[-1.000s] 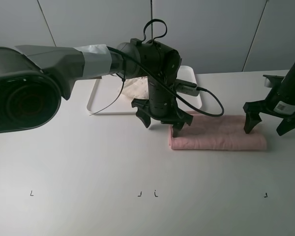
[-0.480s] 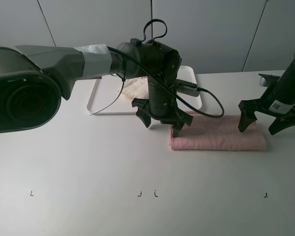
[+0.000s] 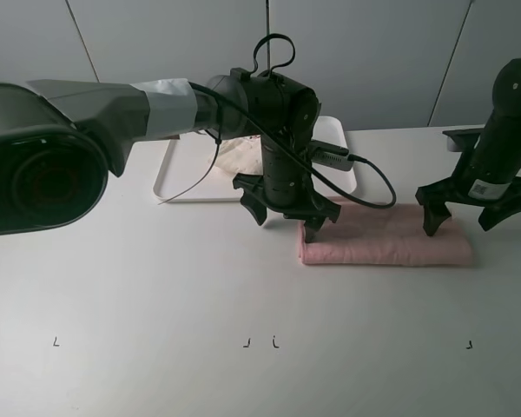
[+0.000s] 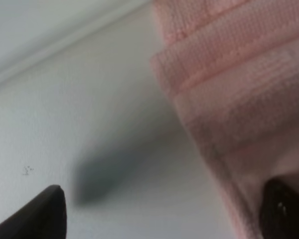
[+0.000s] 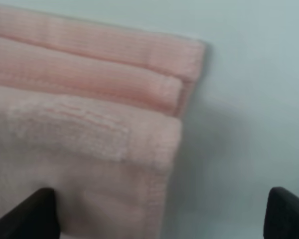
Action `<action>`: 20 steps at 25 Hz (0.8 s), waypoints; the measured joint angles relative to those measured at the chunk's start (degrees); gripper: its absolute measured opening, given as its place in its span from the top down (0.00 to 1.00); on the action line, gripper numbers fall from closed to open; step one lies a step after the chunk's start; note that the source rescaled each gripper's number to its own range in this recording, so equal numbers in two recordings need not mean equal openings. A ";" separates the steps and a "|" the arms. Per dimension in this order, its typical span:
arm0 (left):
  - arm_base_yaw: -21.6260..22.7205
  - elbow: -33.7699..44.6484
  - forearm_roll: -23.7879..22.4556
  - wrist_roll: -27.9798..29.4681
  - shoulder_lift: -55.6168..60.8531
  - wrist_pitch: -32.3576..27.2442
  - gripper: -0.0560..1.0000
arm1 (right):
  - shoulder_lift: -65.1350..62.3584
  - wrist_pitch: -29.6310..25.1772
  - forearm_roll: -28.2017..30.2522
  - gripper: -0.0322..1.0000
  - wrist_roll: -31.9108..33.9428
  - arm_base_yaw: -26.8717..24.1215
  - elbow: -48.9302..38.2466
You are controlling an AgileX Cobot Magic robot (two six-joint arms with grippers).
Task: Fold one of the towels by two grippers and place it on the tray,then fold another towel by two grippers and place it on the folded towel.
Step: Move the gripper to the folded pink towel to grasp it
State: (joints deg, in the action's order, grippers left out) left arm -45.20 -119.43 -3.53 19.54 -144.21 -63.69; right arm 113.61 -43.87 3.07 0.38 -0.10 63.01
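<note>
A white sticker [image 3: 481, 187] on the right arm was noted, its print unreadable. The folded pink terry towel [image 3: 384, 236] lay at centre-right, its ends straddled by the wide-open, empty left gripper [image 3: 285, 222] and right gripper [image 3: 459, 224].

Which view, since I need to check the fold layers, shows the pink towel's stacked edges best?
The right wrist view: a corner of the pink towel fills it, with three stacked layers clearly stepped. The left wrist view shows the other end's layers, but blurred and cropped. The exterior high view shows the whole strip, but the layers cannot be told apart.
</note>
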 joint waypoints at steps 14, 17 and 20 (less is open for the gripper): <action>0.00 0.00 0.00 -1.40 0.00 0.00 0.00 | 2.72 -0.09 0.27 0.16 1.54 0.10 0.47; 0.00 0.00 0.00 -1.40 0.00 0.00 0.00 | 2.84 -0.23 -1.18 0.28 1.54 0.10 0.47; 0.00 0.00 0.00 -1.40 0.00 0.00 0.00 | 2.84 -0.23 -3.07 0.38 0.53 0.12 0.47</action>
State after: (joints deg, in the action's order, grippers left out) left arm -45.20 -119.43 -3.53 18.13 -144.21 -63.69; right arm 116.45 -44.10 0.00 0.92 0.02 63.48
